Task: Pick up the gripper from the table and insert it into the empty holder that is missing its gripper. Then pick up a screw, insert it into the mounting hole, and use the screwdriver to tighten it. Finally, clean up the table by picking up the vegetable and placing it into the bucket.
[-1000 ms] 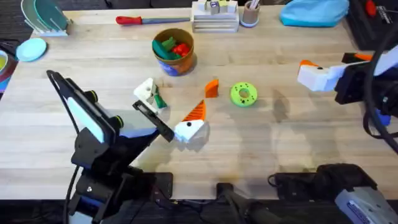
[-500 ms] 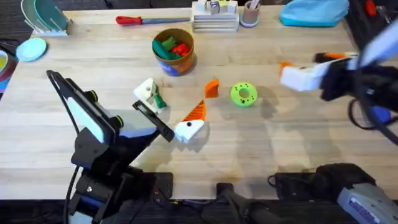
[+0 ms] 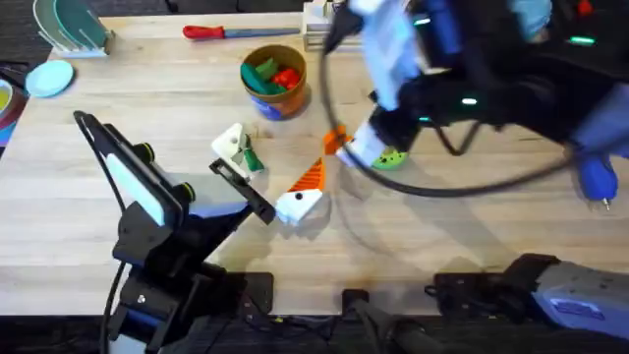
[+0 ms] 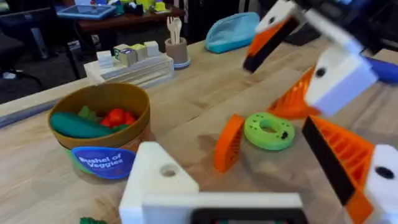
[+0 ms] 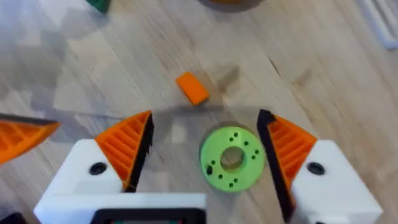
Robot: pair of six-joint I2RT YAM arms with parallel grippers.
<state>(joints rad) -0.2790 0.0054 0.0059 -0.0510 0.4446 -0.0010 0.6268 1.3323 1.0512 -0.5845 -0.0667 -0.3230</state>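
The right arm reached in from the lower right and rose close under the overhead camera, large and dark, crossing toward the middle of the table with its gripper [image 3: 366, 149] low over the lime-green disc [image 3: 390, 157]. In its own wrist view the right gripper [image 5: 205, 155] stood wide open, the two orange ribbed pads [image 5: 127, 146] well apart with the disc [image 5: 232, 158] between them on the wood below. Just beyond the disc lay the small orange gripper piece [image 5: 191, 87], resting on the table and apart from both pads; from overhead the same piece [image 3: 334, 139] sat just beside the right gripper. The left arm rested low from the lower left, its forearm angled toward the table's middle and its gripper [image 3: 265, 172] lying near the tabletop. One of its fingers ended in a bare white holder [image 3: 232, 146] with a hole in it, seen close in the left wrist view [image 4: 158, 180], while the other finger carried an orange pad [image 3: 309, 177]; the two stood wide apart, holding nothing. A small dark-green vegetable [image 3: 249, 157] lay on the table beside the holder. The bucket [image 3: 274, 83] stood farther back with toy vegetables inside, and a red-handled file [image 3: 232, 31] lay along the far edge.
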